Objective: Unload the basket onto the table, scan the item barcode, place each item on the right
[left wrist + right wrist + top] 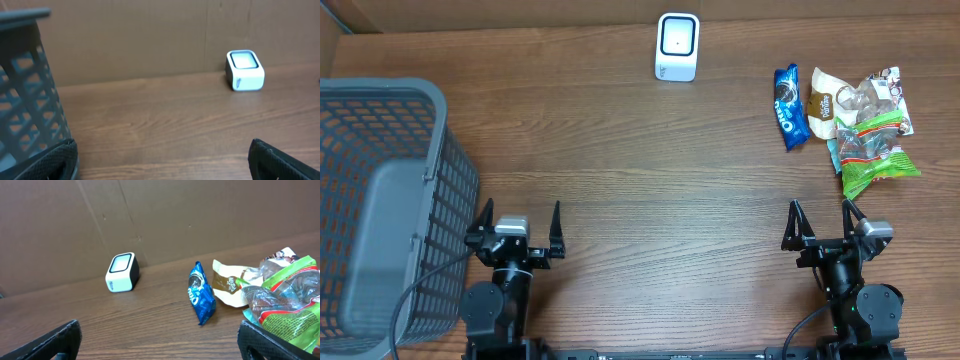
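Observation:
A white barcode scanner (677,46) with a dark face stands at the far middle of the table; it also shows as the scanner (244,70) and the scanner (122,272) in the wrist views. A blue Oreo packet (790,106) lies at the far right beside a heap of snack bags (865,125), green bag (877,163) nearest me. The blue packet (201,294) lies ahead of my right gripper (159,342). My left gripper (517,238) and right gripper (827,232) both hover open and empty near the front edge.
A grey mesh basket (380,200) stands at the left, close beside my left arm; its wall (30,95) fills the left of the left wrist view. A brown cardboard wall (165,215) backs the table.

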